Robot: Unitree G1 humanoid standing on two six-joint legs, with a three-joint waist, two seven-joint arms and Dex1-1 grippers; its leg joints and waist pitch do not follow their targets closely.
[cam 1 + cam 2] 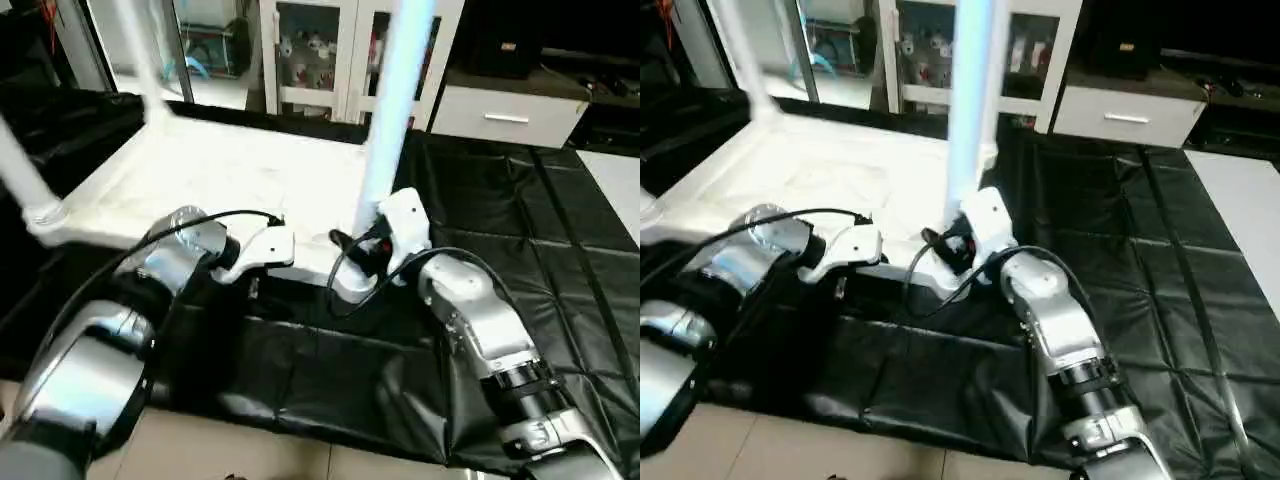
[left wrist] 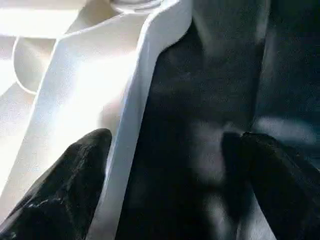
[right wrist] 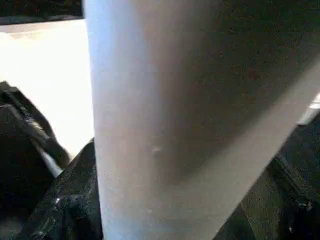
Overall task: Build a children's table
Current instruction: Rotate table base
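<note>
Right jaws point(image 1: 372, 252) are clamped on the upright leg point(image 1: 395, 110) at centre; left jaws point(image 2: 165, 170), apart, straddle the tabletop rim point(image 2: 131, 125); unbraced, the leg may be cocked in its socket.

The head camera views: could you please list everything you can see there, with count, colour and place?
table top: one, white, upside down on the work table
legs: four seen, white, standing up from corner sockets; near-right, near-left, far-left, far-right
work table cover: one, black, under and right of the top
cabinet: one, white with glass doors, behind
drawer unit: one, white, behind right
left gripper: open, astride the top's near rim
right gripper: around the near-right leg's base
</note>
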